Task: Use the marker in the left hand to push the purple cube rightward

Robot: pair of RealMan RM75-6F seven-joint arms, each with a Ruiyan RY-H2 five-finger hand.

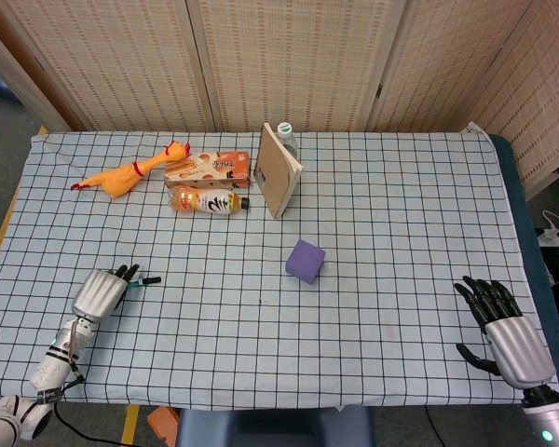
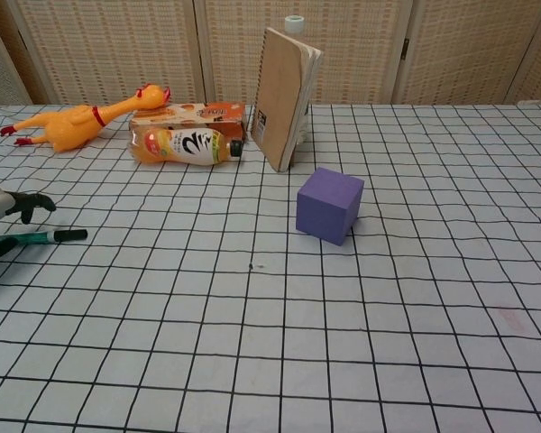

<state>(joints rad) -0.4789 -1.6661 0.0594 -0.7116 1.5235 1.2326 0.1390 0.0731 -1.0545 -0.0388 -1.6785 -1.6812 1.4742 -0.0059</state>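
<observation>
The purple cube (image 1: 306, 260) (image 2: 330, 205) stands on the checked cloth at mid-table, with nothing touching it. Far to its left, near the table's left edge, is my left hand (image 1: 100, 291) (image 2: 2, 216). Its fingers are spread apart. The green marker (image 1: 145, 280) (image 2: 38, 237) lies low on the cloth between fingers and thumb, black tip pointing right toward the cube, and no finger wraps it. My right hand (image 1: 508, 326) hovers at the front right corner, fingers spread and empty, seen only in the head view.
At the back stand an upright brown notebook (image 1: 278, 170) (image 2: 287, 97) with a bottle behind it, a snack box (image 1: 210, 166), an orange drink bottle (image 1: 208, 200) on its side and a rubber chicken (image 1: 126, 174). The notebook stands just behind the cube.
</observation>
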